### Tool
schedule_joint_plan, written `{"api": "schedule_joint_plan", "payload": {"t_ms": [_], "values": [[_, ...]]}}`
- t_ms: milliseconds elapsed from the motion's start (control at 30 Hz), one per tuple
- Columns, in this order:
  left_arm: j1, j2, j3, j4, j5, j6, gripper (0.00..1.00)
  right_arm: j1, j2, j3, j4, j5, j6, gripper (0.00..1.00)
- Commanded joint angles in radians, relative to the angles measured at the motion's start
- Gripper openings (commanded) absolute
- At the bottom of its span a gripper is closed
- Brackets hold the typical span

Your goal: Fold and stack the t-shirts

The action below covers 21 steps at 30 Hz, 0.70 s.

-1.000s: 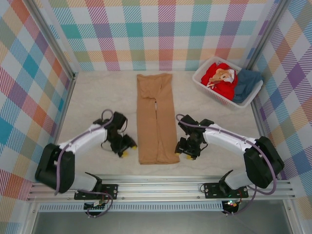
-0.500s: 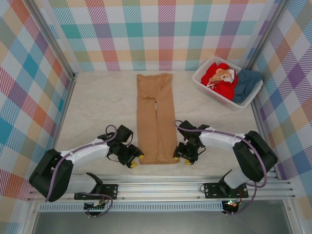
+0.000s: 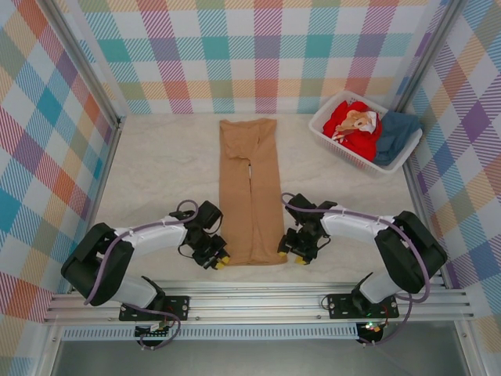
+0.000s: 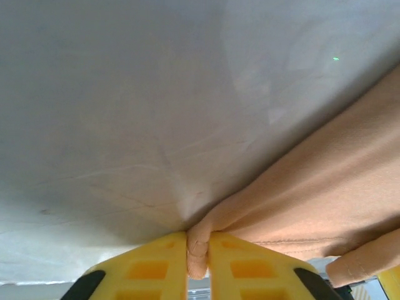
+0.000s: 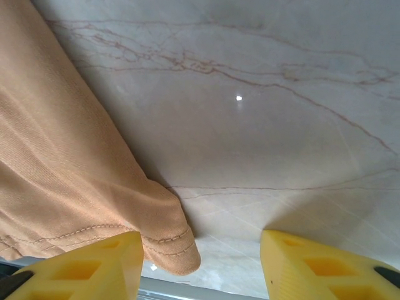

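The tan shirt [image 5: 62, 156] is cut off by both wrist views' edges.

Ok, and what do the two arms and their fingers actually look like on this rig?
The left arm and right arm match: white shells on the links, black joints and black shoulder blocks. A purple-grey cable runs along each. The fingers are bright yellow plastic with rectangular pockets moulded into them, set on black bodies.

tan-brown t-shirt [image 3: 250, 196], red t-shirt [image 3: 352, 125], teal t-shirt [image 3: 398, 133], white basket [image 3: 330, 139], plaid walls [image 3: 266, 55], marbled table [image 3: 164, 164]
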Motion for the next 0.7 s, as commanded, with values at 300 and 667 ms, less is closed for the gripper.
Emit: {"api": "schedule_joint_plan", "payload": {"t_ms": [300,667], "values": [[-0.027,0.023,0.051,0.054,-0.056,0.045,0.0,0.007,0.058,0.008,0.021,-0.045,0.028,0.42],[-0.027,-0.007,0.065,-0.007,-0.059,0.082,0.0,0.053,0.046,0.044,0.028,-0.098,0.125,0.47]]}}
